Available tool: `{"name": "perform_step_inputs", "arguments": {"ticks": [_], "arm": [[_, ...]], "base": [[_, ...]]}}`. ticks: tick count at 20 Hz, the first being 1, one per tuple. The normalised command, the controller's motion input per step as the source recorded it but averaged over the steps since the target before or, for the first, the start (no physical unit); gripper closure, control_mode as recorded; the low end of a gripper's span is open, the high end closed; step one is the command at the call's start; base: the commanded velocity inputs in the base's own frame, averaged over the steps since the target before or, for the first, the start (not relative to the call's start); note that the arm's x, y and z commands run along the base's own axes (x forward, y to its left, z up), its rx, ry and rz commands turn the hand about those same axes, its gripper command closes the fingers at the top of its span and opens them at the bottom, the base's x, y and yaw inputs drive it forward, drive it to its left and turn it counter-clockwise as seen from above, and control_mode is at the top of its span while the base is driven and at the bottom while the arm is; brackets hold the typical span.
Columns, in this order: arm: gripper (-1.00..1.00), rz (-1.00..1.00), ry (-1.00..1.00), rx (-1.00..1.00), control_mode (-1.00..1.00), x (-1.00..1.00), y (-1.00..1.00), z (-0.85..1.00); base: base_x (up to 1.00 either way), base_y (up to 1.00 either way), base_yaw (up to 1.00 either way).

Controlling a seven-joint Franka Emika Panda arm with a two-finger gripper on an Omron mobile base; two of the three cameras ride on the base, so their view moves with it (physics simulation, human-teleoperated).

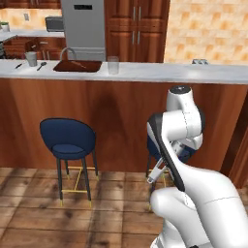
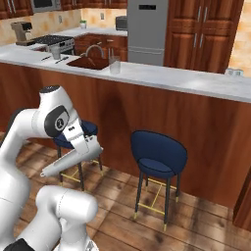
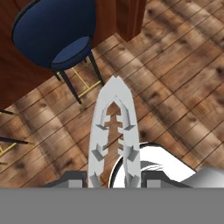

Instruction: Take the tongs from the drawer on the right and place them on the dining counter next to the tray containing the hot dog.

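Note:
The silver-grey tongs (image 3: 114, 131) are in my gripper (image 3: 114, 178), which is shut on their joined end; their toothed arms point away over the wood floor. From the right base, the tongs (image 2: 62, 165) slant down to the left out of the gripper (image 2: 89, 147), low in front of the dining counter (image 2: 162, 78). In the left base view the tongs (image 1: 157, 172) peek out beside the folded arm. The dark reddish tray (image 1: 77, 66) lies on the marble top at the left with the thin hot dog (image 1: 77, 64) in it. The tray (image 2: 89, 62) also appears from the right.
A clear glass (image 1: 113, 64) stands just right of the tray, and a grey cup (image 1: 31, 58) and a dark spoon (image 1: 41, 65) lie to its left. Blue stools (image 1: 68, 138) (image 2: 158, 152) stand against the counter's wood front. Fridge and cabinets are behind.

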Motion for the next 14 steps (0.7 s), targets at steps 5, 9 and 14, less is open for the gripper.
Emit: {"name": "perform_step_inputs", "arguments": {"ticks": [5,9,14], "arm": [[1.00,0.00,0.00,0.00,1.00,0.00,0.00,0.00],[1.00,0.00,0.00,0.00,1.00,0.00,0.00,0.00],[1.00,0.00,0.00,0.00,1.00,0.00,0.00,0.00]], "base": [[0.42,0.36,-0.10],[0.71,0.42,-0.10],[0.46,0.79,-0.18]]}}
